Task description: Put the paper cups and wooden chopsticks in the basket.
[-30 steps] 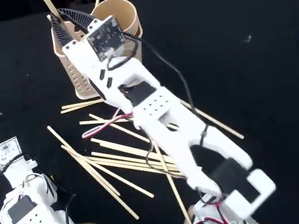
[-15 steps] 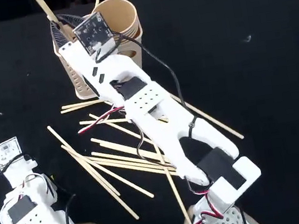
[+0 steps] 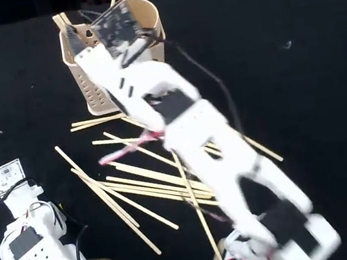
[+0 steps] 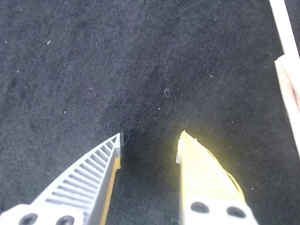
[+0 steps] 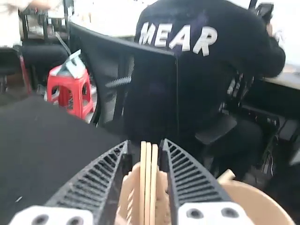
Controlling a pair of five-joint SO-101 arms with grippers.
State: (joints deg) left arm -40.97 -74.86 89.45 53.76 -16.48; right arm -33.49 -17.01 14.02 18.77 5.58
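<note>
1. The right gripper [image 5: 144, 146] is partly open around a small bundle of chopsticks [image 5: 147, 180], standing loose side by side between its two fingers.
2. In the high view that bundle [image 3: 62, 22] pokes up at the far rim of the basket [image 3: 93, 93], with the right arm stretched out over it. They are already in the basket and just released.
3. A paper cup [image 3: 142, 10] stands inside the basket, at its far end. More cups are nested in it. The cup part of the job looks done, as far as can be judged.
4. Many loose chopsticks [image 3: 140, 185] lie scattered and crossed on the black surface [image 3: 302, 117] between the basket and the arm bases, some under the right arm. These are the bulk of what is left.
5. The left gripper [image 4: 150, 138] hangs low over bare surface near its base, its fingers parted, with nothing between them.
6. Overall the task seems roughly midway, with several more chopstick pickups needed.
</note>
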